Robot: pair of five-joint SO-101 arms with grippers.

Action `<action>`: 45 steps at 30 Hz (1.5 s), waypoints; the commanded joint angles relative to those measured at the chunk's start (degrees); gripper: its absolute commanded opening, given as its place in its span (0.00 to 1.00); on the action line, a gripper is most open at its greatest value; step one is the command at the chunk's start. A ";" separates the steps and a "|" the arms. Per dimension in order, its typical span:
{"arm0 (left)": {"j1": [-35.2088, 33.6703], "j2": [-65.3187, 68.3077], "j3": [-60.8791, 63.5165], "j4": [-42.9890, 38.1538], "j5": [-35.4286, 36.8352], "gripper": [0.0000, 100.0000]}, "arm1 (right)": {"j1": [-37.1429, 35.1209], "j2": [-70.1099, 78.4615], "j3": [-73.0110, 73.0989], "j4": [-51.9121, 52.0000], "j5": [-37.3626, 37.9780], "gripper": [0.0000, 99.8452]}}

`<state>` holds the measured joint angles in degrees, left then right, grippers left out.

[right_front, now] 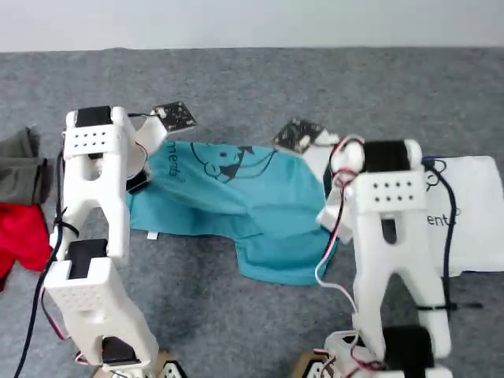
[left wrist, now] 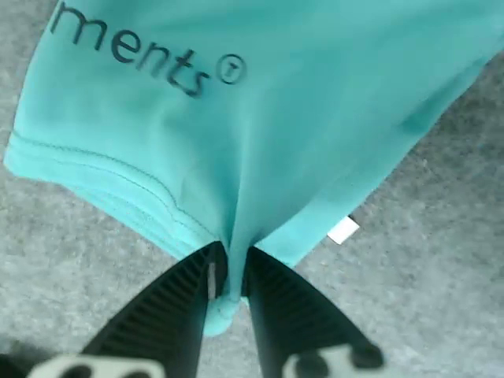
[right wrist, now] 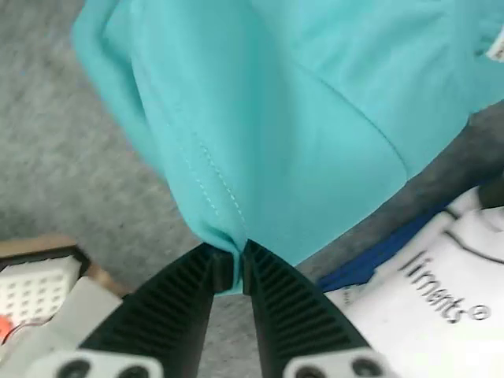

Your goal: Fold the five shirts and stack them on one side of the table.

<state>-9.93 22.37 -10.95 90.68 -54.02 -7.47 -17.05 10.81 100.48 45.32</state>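
We hold the teal shirt (right_front: 260, 197) mid-fold, left gripper (left wrist: 229, 272) and right gripper (right wrist: 231, 264) each clamped on an edge; next, we likely let go of both edges

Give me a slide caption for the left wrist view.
Left gripper pinching a fold of the teal shirt over the grey table.
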 commanded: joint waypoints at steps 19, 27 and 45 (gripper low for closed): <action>-2.29 -1.05 1.89 1.23 -3.69 0.02 | -0.22 -11.56 19.08 -4.35 -0.70 0.01; -6.24 -1.14 1.63 5.63 -3.78 0.08 | -0.22 -11.56 19.60 -5.05 -0.70 0.02; -7.38 -15.21 -5.41 9.23 -3.43 0.12 | -0.22 -11.38 3.08 -9.71 -15.56 0.31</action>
<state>-16.97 11.82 -14.29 98.77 -57.10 -7.21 -26.99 17.14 93.45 30.37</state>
